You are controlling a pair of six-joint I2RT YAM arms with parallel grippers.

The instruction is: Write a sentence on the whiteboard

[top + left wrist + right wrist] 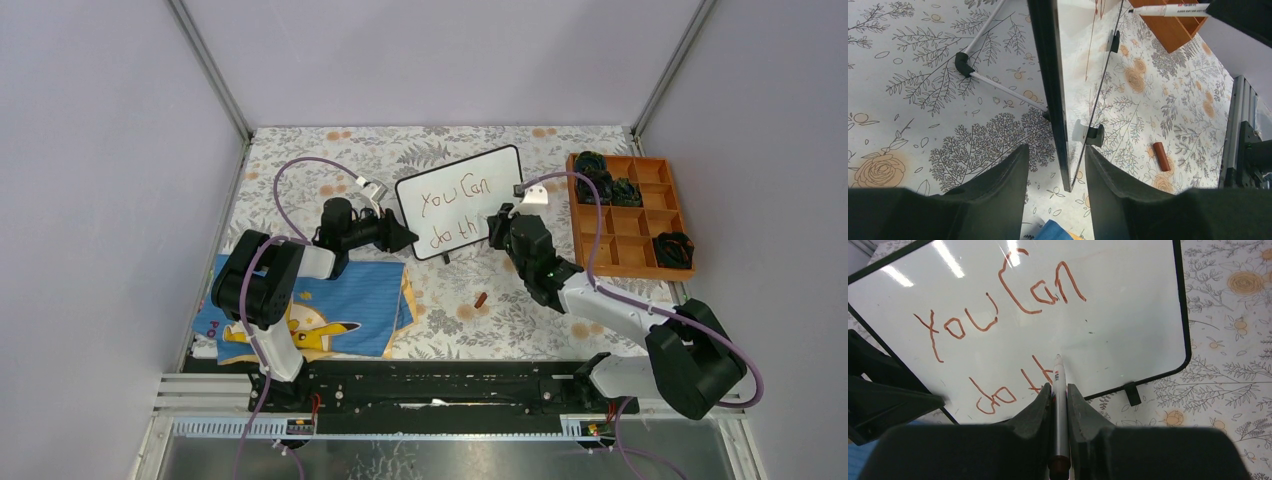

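Observation:
The whiteboard stands tilted on its feet at the table's middle back. The sentence on it reads "You Can" with "do th" underneath, in reddish-brown strokes. My right gripper is shut on a white marker, whose tip is in front of the board just right of the "th". In the top view that gripper is at the board's lower right. My left gripper is open and straddles the board's lower left edge, with a gap on the left finger's side; from above it sits at the board's left corner.
The marker's reddish-brown cap lies on the floral cloth in front of the board. An orange compartment tray with dark objects stands at the right. A blue cartoon cloth lies front left. A metal stand lies behind the board.

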